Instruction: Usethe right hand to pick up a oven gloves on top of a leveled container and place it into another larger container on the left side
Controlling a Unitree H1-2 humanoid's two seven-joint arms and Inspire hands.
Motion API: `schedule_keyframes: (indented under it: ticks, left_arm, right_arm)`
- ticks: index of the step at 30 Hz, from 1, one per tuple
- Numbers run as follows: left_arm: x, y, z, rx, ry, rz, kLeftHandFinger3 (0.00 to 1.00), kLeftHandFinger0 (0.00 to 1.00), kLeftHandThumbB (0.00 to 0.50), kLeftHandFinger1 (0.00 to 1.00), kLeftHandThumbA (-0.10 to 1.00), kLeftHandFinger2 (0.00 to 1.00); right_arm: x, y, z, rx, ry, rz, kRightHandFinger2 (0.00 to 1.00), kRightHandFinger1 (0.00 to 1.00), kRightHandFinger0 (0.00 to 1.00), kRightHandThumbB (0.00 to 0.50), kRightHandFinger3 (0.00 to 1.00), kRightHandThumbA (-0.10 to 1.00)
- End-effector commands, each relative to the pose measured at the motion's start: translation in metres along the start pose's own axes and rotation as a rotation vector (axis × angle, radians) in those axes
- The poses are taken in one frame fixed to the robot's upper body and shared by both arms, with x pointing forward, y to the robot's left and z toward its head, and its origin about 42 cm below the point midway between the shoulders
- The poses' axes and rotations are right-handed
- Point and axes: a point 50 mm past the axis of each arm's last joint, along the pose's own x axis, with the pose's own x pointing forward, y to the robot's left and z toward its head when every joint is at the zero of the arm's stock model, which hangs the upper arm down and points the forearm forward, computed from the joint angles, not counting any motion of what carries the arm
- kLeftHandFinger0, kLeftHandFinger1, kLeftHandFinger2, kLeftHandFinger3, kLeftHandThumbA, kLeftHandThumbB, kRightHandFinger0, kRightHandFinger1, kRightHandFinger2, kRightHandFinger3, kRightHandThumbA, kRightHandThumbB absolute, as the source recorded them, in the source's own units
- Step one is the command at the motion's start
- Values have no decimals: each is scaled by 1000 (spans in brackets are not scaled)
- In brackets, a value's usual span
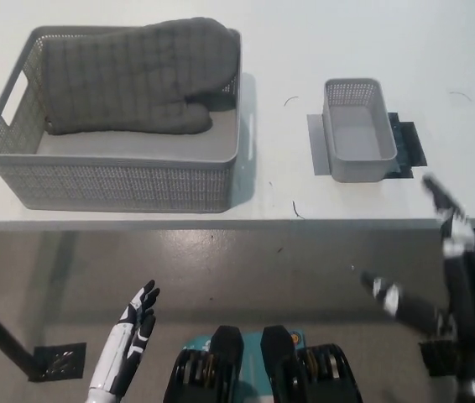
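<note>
Although the task names the right hand as the working one, the scene reads from the left, where the white left hand point(130, 346) rests low in the frame below the table edge, its fingers extended and slightly apart, holding nothing. Above it, on the white table point(271, 180), stands the large grey mesh container point(112, 180). The oven glove point(133, 77) lies inside this container, propped against its far wall, its long axis running left to right along the container's length; the wider end rests against the right-hand wall and partly over the rim, the thumb lobe pointing toward the near side. To the right, well apart from the large container, stands the small grey container point(357, 130), set on a dark mat point(405, 143); nothing is visible in or on it. Farthest right, the black right hand point(426, 285) hangs below the table edge, near the lower right corner of the frame; its fingers appear spread and hold nothing, though motion blur makes their exact spacing uncertain. The deciding relation: the glove lies up and far to the left of the right hand, with the small container between them, and it is already within its target. Judged from this arrangement, the placing step is complete and no further reach toward the glove is called for.
</note>
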Motion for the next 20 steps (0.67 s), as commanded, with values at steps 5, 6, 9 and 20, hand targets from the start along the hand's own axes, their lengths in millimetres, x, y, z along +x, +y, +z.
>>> schedule_keyframes:
  ticks: [5, 6, 9, 20]
  left_arm:
    - [22, 0, 23, 30, -109, -56, 1000, 1000, 187, 1000, 1000, 1000]
    - [22, 0, 23, 28, -110, -57, 1000, 1000, 182, 1000, 1000, 1000]
    - [22, 0, 23, 19, -107, -58, 1000, 1000, 191, 1000, 1000, 1000]
    - [17, -5, 20, 15, -111, -47, 1000, 1000, 155, 1000, 1000, 1000]
  right_arm:
    - [-25, 33, -11, 122, -143, 54, 1000, 1000, 1000, 201, 1000, 1000]
    - [-27, 37, -19, 140, -98, 70, 1000, 1000, 1000, 193, 1000, 1000]
    - [-30, 43, -37, 234, 17, 89, 1000, 1000, 1000, 191, 1000, 1000]
    - [-29, 45, -61, 453, 242, 140, 1000, 1000, 1000, 205, 1000, 1000]
